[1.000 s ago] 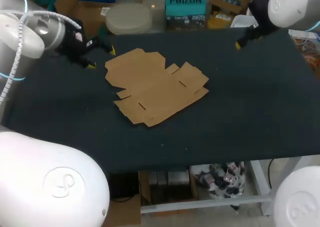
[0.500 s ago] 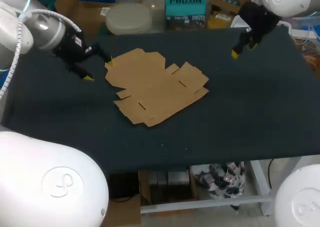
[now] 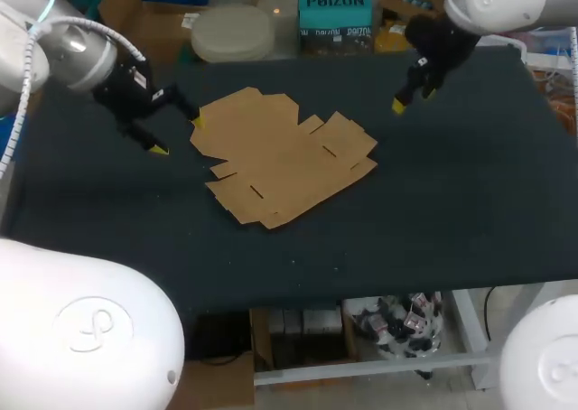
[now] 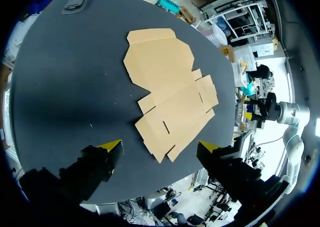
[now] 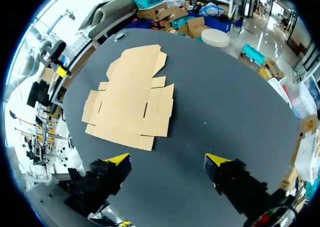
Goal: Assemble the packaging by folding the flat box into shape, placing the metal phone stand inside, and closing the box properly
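The flat brown cardboard box blank point(image 3: 271, 162) lies unfolded on the dark table, left of the middle. My left gripper point(image 3: 178, 135) hovers open at its left edge, one yellow tip close to the large flap. My right gripper point(image 3: 411, 100) hangs open above the table, to the right of the blank and behind it. In the left wrist view the blank point(image 4: 167, 87) lies ahead of the open gripper point(image 4: 160, 147). It also lies ahead of the right gripper point(image 5: 168, 159), as a blank point(image 5: 132, 99). A small grey metal piece point(image 4: 74, 2), perhaps the phone stand, sits at the table's edge beyond the blank.
The dark table top point(image 3: 452, 211) stretches wide to the right of the blank and in front of it, down to the front edge point(image 3: 361, 288). The grey metal piece point(image 5: 120, 35) lies near the table's rim past the large flap.
My left gripper has come forward along the blank's left edge. My right gripper has moved left and forward, closer to the blank. Both stay open. The blank has not moved.
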